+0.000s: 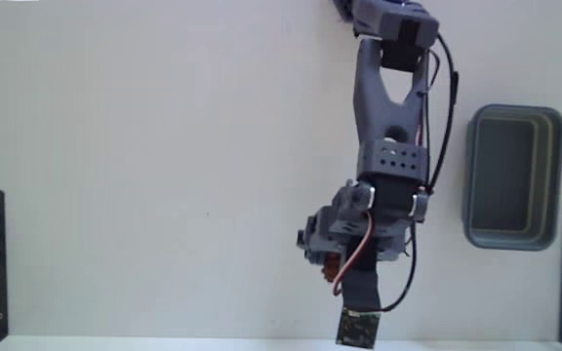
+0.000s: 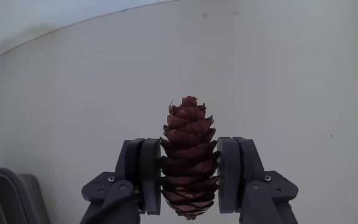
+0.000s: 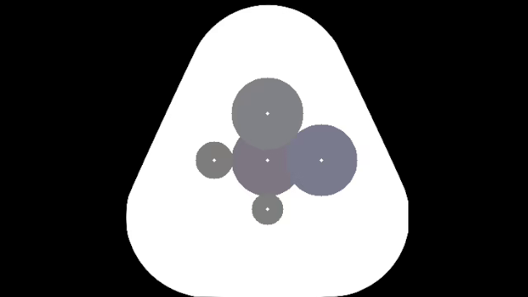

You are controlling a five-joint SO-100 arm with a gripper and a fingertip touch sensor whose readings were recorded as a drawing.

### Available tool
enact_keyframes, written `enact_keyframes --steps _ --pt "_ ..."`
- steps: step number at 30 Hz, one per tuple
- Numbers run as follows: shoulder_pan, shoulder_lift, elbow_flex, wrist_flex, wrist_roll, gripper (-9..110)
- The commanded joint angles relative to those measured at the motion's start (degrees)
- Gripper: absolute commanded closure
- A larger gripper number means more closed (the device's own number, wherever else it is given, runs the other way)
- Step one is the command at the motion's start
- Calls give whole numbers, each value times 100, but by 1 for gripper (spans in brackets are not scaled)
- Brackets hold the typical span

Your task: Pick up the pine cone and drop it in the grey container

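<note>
In the wrist view the small reddish-brown scaly pine cone sits pinched between the two dark grey fingers of the gripper, its long side pointing straight out past them. In the fixed view the blue-grey plastic tub lies well apart, to the right of the arm, so I think the cone must travel right.

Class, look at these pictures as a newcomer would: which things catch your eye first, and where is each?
In the wrist view the reddish-brown pine cone stands out at the centre, upright and clamped between the two pads of the pincer. In the fixed view the dark arm reaches down from the top across the white table, and the grey container lies at the right edge, apart from the arm.
</note>
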Motion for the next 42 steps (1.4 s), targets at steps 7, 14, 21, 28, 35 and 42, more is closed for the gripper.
enact_keyframes --steps 7,14,21,28,35,42 --pt "91 188 -318 119 26 54" --pt "23 215 -282 110 26 54" --pt "-193 303 -164 81 26 54" --pt "-512 434 9 39 26 54" --pt "-938 607 239 -17 26 54" --pt "-1434 810 508 -82 26 54"
